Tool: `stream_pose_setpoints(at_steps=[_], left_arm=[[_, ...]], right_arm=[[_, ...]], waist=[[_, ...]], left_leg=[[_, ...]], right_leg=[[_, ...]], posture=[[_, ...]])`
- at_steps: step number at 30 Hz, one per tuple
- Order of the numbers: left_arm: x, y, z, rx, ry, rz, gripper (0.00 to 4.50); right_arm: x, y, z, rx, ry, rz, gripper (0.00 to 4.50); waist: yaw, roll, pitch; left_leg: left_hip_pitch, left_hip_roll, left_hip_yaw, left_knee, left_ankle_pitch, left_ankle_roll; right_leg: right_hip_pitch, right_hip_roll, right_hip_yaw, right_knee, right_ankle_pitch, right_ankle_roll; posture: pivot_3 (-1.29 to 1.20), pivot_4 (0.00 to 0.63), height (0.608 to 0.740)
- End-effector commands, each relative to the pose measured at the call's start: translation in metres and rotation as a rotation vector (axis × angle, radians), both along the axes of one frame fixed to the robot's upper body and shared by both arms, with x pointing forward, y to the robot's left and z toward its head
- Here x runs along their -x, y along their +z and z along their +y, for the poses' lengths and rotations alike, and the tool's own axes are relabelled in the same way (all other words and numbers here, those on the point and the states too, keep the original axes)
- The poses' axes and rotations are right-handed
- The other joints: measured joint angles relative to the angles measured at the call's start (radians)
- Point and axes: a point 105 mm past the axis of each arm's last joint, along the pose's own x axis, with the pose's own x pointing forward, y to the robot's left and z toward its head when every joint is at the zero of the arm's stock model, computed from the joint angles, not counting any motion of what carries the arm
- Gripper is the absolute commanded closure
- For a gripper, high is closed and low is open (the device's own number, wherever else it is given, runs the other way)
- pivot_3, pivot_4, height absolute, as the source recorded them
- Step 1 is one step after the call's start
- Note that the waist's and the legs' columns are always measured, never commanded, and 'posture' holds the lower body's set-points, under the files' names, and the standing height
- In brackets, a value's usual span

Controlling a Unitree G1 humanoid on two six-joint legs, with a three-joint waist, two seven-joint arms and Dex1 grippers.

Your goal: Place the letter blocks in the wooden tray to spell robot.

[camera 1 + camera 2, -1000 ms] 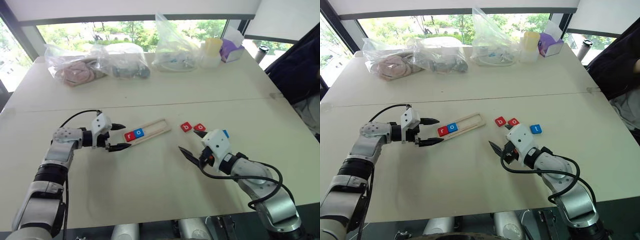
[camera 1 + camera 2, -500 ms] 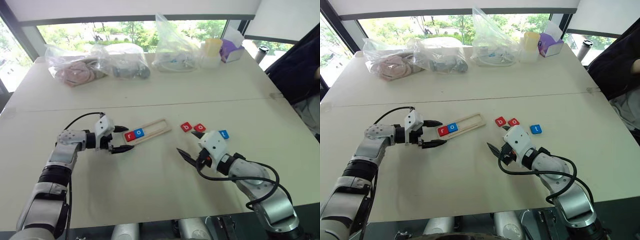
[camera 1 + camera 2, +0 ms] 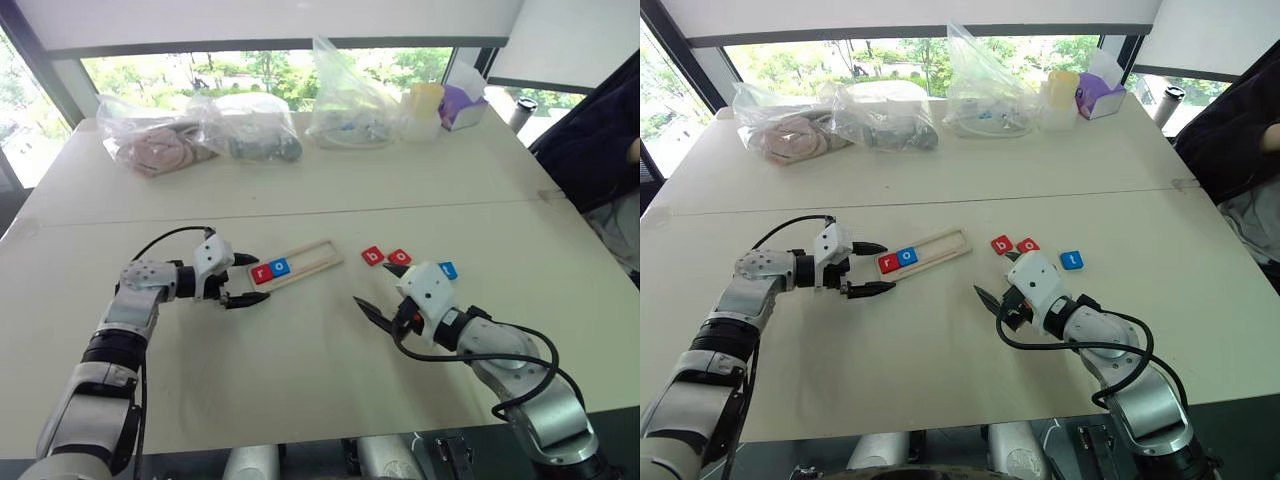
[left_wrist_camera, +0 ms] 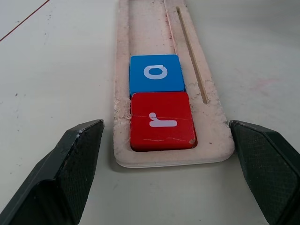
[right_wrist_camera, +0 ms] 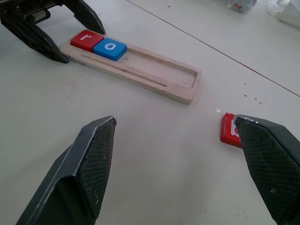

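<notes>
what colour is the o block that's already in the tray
Blue, with a white letter. The o block shows best in the left wrist view, behind the red r block.

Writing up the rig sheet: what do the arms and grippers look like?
Both arms are silver-grey metal segments with black joint bands. Each wrist carries a white housing and a loose black cable looping back toward the forearm. The left gripper and right gripper each have two black, tapered, pointed fingers; in the wrist views their inner faces look finely textured. No markings readable.
</notes>
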Motion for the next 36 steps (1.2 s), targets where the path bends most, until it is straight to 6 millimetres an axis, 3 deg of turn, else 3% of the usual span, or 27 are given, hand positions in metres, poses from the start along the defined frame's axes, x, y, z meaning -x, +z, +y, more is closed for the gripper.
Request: stream_pose_setpoints(at_steps=[1,19,23,24,30,36], left_arm=[[0.019,-0.032,-0.001,-0.070,-0.034,0.120,0.00],[0.019,-0.038,-0.001,-0.088,0.004,0.130,0.00],[0.019,-0.038,-0.002,-0.092,0.003,0.129,1.26],[0.019,-0.038,-0.002,-0.093,0.003,0.129,1.35],[0.030,-0.038,-0.008,-0.114,-0.062,0.124,1.35],[0.053,-0.035,-0.028,-0.131,-0.221,0.112,1.35]], right_arm=[[0.003,0.011,0.005,0.002,0.024,-0.051,0.42],[0.002,0.011,0.008,0.002,0.027,-0.053,0.42],[0.002,0.011,0.008,0.003,0.026,-0.053,0.38],[0.002,0.012,0.008,0.003,0.026,-0.053,0.38],[0.002,0.012,0.006,0.007,0.019,-0.053,0.38],[0.000,0.014,-0.002,0.018,0.001,-0.060,0.38]], waist=[[0.000,0.000,-0.001],[-0.001,0.002,-0.008],[0.000,0.002,-0.009],[0.000,0.003,-0.009],[-0.001,0.003,-0.010],[-0.001,0.003,-0.010]], left_leg=[[0.000,0.000,0.000,0.000,0.000,0.000],[0.001,0.000,0.000,-0.001,0.000,0.000],[0.000,0.000,0.000,-0.001,0.000,0.000],[0.000,0.000,0.000,-0.001,0.000,0.000],[0.001,0.000,0.000,-0.001,0.000,0.000],[0.000,0.000,0.000,-0.002,0.000,0.000]], right_leg=[[0.000,0.000,0.000,0.000,0.000,0.000],[0.000,0.000,0.000,0.000,-0.001,0.001],[0.000,0.000,0.000,0.000,-0.002,0.003],[0.000,0.000,0.000,0.000,-0.002,0.003],[0.000,0.000,0.000,0.000,-0.002,0.003],[0.000,0.000,0.001,-0.001,-0.002,0.003]], posture=[[0.00,0.150,0.740],[0.00,0.150,0.740],[0.00,0.150,0.740],[0.00,0.150,0.740],[0.00,0.150,0.740],[0.00,0.150,0.740]])
